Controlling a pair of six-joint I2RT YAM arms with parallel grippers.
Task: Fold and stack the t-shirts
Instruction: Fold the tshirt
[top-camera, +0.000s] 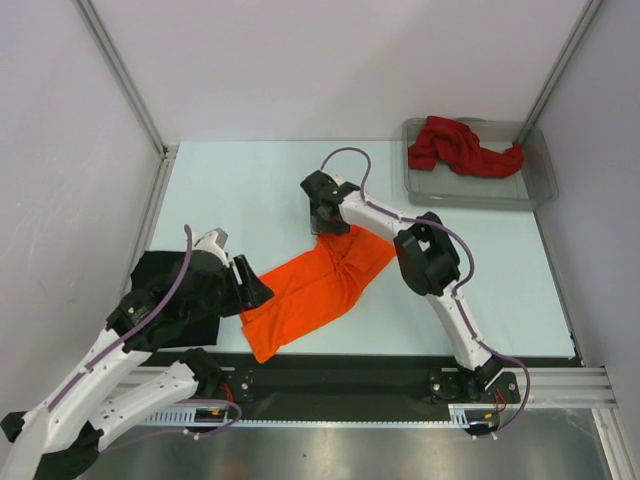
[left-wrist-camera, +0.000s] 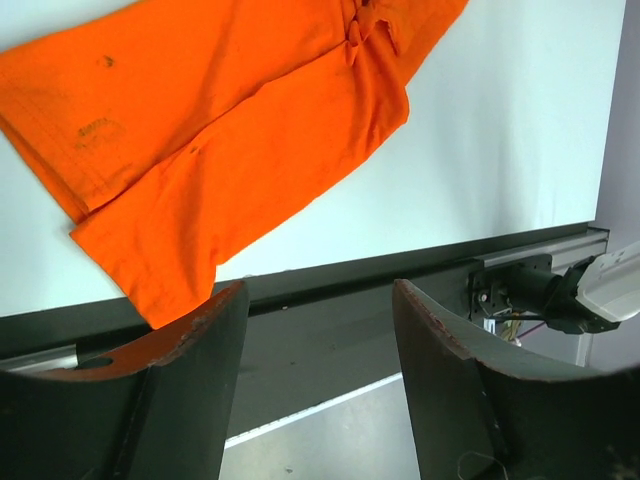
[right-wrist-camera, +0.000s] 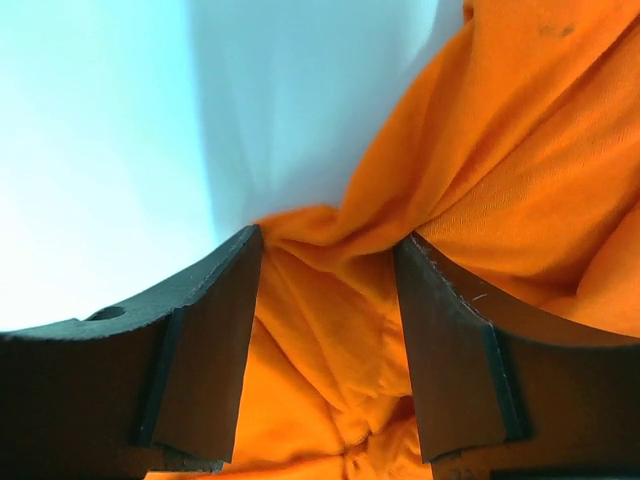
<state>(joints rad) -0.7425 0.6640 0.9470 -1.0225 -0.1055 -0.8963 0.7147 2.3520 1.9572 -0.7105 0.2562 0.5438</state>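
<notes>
The orange t-shirt (top-camera: 315, 285) lies partly folded as a long slanted strip in the middle of the table. My right gripper (top-camera: 328, 222) is at its far end. In the right wrist view it (right-wrist-camera: 328, 240) stands open with bunched orange cloth (right-wrist-camera: 500, 150) between its fingers. My left gripper (top-camera: 257, 290) is open at the shirt's near left edge. In the left wrist view it (left-wrist-camera: 320, 290) holds nothing, and the orange t-shirt (left-wrist-camera: 230, 120) has a corner beside the left finger. The black t-shirt (top-camera: 165, 290) lies flat under the left arm. The dark red t-shirt (top-camera: 460, 148) is crumpled in the tray.
The clear grey plastic tray (top-camera: 540, 185) stands at the back right corner. A black rail (top-camera: 350, 375) runs along the table's near edge, with the right arm's base (left-wrist-camera: 560, 290) on it. White walls and a metal post (top-camera: 120, 70) close in the table.
</notes>
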